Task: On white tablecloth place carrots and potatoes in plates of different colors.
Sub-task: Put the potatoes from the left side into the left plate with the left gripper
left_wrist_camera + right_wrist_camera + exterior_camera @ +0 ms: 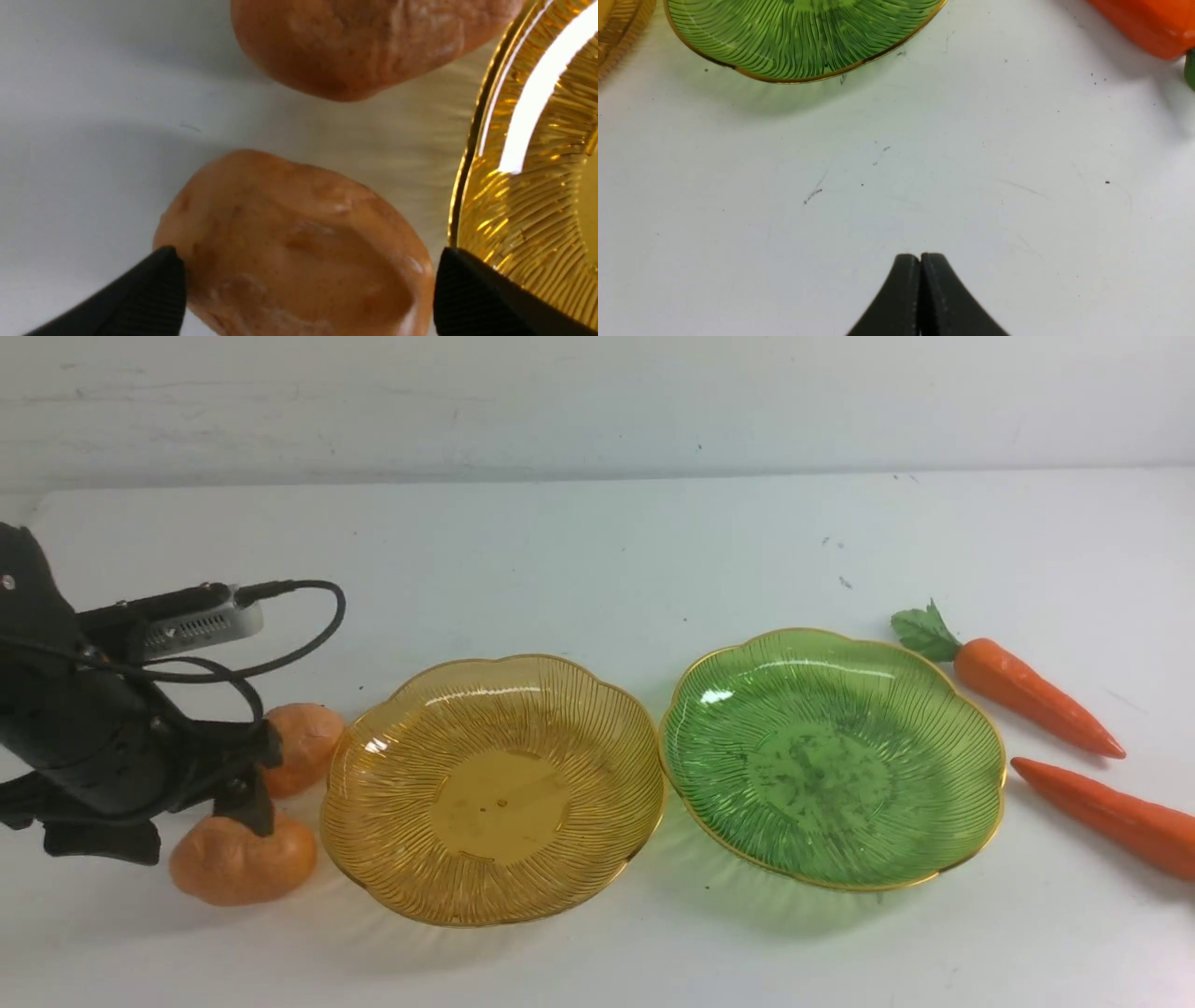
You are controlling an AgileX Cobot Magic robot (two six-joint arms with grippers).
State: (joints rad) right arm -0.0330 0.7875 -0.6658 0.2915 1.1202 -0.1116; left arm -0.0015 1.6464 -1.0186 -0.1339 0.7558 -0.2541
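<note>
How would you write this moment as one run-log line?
left hand: open, astride lumpy tan-orange toy potato | right hand: shut | amber-yellow scalloped plate, green scalloped plate: empty

From my station I'm looking at a white surface (579,560) with small dark specks and faint scuffs scattered over it. An amber plate (499,793) is resting on it just left of a green plate (831,761), both showing gold rims. To the left of the amber plate I'm seeing two potatoes lying on the white: the nearer potato (243,861) and the farther potato (303,747). On the right side, beyond the green plate's edge, the farther carrot (1027,691) is lying with its leafy top by the rim, and the nearer carrot (1111,812) is pointing its tip towards that plate.
</note>
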